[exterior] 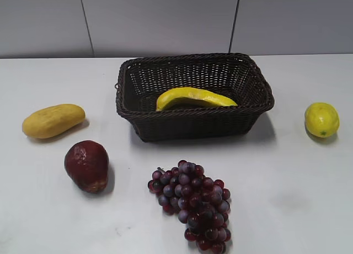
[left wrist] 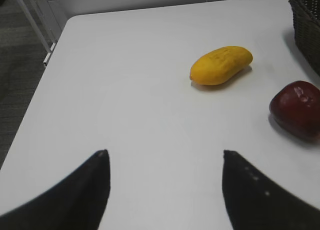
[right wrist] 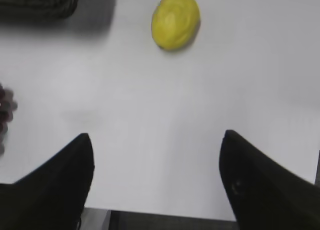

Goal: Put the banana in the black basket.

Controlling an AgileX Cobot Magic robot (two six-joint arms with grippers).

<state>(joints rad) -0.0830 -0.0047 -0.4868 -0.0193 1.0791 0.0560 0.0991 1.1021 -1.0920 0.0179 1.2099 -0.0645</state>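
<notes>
The long curved yellow banana [exterior: 194, 97] lies inside the black basket [exterior: 253, 85] at the back middle of the table. A corner of the basket shows in the left wrist view [left wrist: 306, 20] and in the right wrist view [right wrist: 40, 2]. Neither gripper shows in the exterior view. My left gripper [left wrist: 166, 152] is open and empty over bare table, near the left front. My right gripper [right wrist: 157, 135] is open and empty above the table's front edge, at the right.
A stubby yellow oblong fruit [exterior: 53, 120] [left wrist: 220, 65] and a dark red fruit [exterior: 87, 165] [left wrist: 297, 109] lie left of the basket. A bunch of purple grapes [exterior: 193, 201] lies in front. A round lemon [exterior: 321, 119] [right wrist: 175, 19] lies to the right.
</notes>
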